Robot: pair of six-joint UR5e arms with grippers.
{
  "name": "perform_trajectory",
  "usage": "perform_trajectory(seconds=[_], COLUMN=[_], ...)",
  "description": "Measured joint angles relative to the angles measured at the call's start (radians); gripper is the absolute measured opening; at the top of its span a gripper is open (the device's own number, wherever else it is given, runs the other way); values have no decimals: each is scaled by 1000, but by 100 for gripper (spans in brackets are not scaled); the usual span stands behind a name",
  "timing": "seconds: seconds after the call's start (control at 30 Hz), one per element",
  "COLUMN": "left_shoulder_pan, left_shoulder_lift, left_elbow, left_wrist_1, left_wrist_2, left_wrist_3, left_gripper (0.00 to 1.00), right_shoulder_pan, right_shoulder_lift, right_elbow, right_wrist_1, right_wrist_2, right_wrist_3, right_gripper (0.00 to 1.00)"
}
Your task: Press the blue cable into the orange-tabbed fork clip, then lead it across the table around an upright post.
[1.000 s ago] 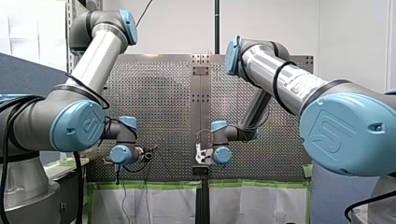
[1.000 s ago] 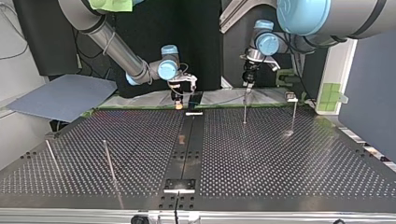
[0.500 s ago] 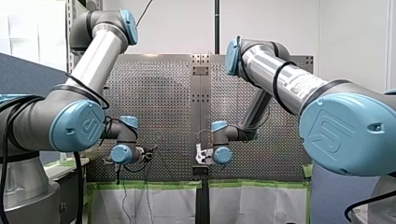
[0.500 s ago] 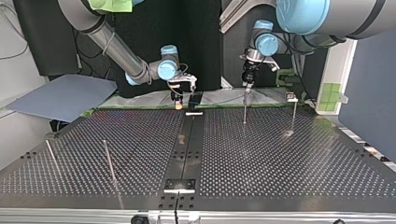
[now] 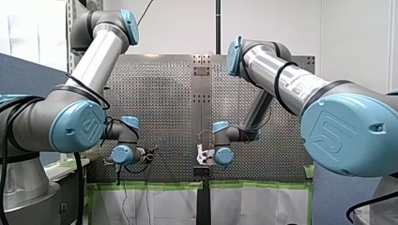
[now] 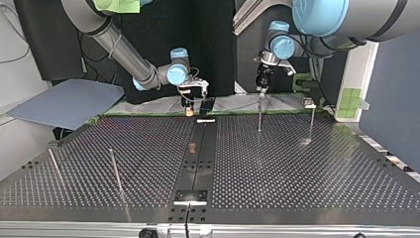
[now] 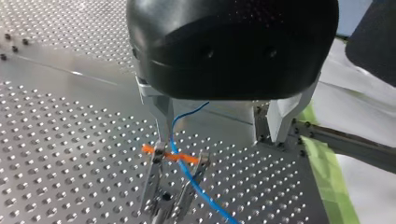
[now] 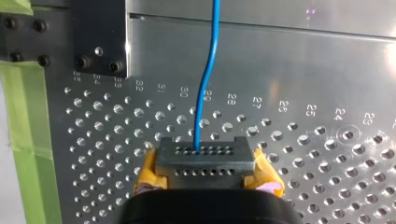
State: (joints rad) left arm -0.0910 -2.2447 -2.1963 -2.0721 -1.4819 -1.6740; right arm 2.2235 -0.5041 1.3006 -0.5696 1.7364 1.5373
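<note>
My left gripper (image 7: 220,140) hung over the perforated table (image 7: 56,154) with its two metal fingers (image 7: 163,116) spread wide, gripping nothing. The blue cable (image 7: 189,179) came down just beside one finger. It passed between the two prongs of the fork clip (image 7: 153,177) at the height of the orange tab (image 7: 148,149), then ran on over the table's holes. The clip stood upright directly under the gripper, near the table edge lined with green tape (image 7: 327,177).

My right gripper (image 8: 204,176) had its yellow pads (image 8: 148,172) pressed together on a small grey metal block (image 8: 203,156) with rows of holes in its face. The cable left one of the upper holes and ran straight ahead across the table's plain strip. A black bracket (image 8: 100,37) was bolted beside that strip, next to more green tape.

In the top view the right gripper sat low at the middle of the table's far edge, by the centre seam. The left gripper hung farther along the same edge, over a slim upright. One upright post (image 6: 312,121) stood near the far corner at that view's right, and two more stood well apart from it, nearer the near edge at the view's left
</note>
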Motion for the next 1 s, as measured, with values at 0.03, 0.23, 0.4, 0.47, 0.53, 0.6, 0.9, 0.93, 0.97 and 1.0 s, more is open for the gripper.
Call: perform_trajectory(seconds=[0.03,0.23,0.4,0.47,0.53,0.6,0.9,0.93,0.97,1.0], left_shoulder_pan=[-2,-22,-49,-61,-78,-96,-171,-178,-186,-197], left_shoulder_lift=[0,0,0,0,0,0,0,0,-1,-1], left_elbow=[0,5,23,33,46,64,137,144,149,154], left_wrist_1=[-2,-14,-34,-39,-45,-54,-104,-109,-113,-117], left_wrist_2=[0,-1,-11,-23,-39,-57,-132,-139,-147,-157], left_wrist_3=[7,40,53,52,51,51,25,23,22,21], left_gripper=[100,100,100,100,100,100,100,100,100,100], right_shoulder_pan=[0,0,0,-1,-1,-1,-2,-2,-3,-3], right_shoulder_lift=[0,1,1,1,1,2,2,2,3,3], right_elbow=[0,0,0,0,0,0,0,0,0,0], right_wrist_1=[0,-2,-2,-1,-1,-1,-1,-1,-1,-1], right_wrist_2=[0,-3,-4,-5,-5,-5,-7,-7,-7,-7], right_wrist_3=[0,0,2,2,2,3,2,2,2,2], right_gripper=[0,0,0,0,0,0,0,0,0,0])
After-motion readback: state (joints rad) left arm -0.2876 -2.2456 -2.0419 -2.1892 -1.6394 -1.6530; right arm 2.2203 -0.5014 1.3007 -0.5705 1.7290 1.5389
